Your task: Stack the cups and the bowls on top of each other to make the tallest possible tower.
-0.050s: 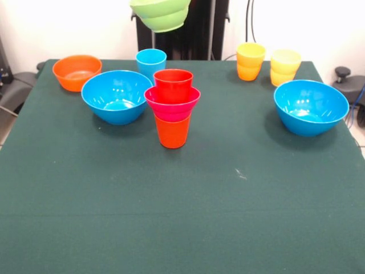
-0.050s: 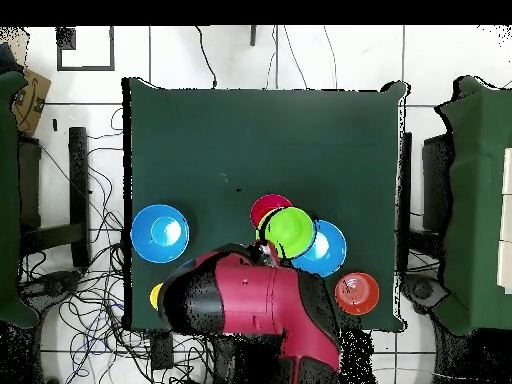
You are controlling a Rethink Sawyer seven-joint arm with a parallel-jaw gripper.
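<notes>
A dark green cloth covers the table (image 1: 114,228), which fills most of the front view; a white wall stands behind it. From overhead the floor is white tile strewn with black cables (image 2: 90,300), and more green-covered furniture shows at both side edges.

The red and black arm (image 2: 250,300) reaches over the table's edge in the overhead view. Its gripper's jaws are closed, holding the lime-green bowl. A lime-green bowl (image 1: 160,13) hangs in the air at the top of the front view, well above the cloth; overhead it lies over the spot beside the tower, partly covering a blue bowl.

Two large blue bowls stand upright and empty: one (image 1: 117,96) just left of the tower, the other (image 1: 311,106) well apart at the right. An orange bowl (image 1: 76,72) sits near the far left corner.

The tower (image 1: 172,105) stands near the middle of the table: an orange cup at the bottom, a pink-red bowl on it, a red cup in the bowl.

A light blue cup (image 1: 151,61) stands just behind the tower. A yellow-orange cup (image 1: 250,61) and a pale yellow cup (image 1: 284,67) stand side by side near the far right edge.
</notes>
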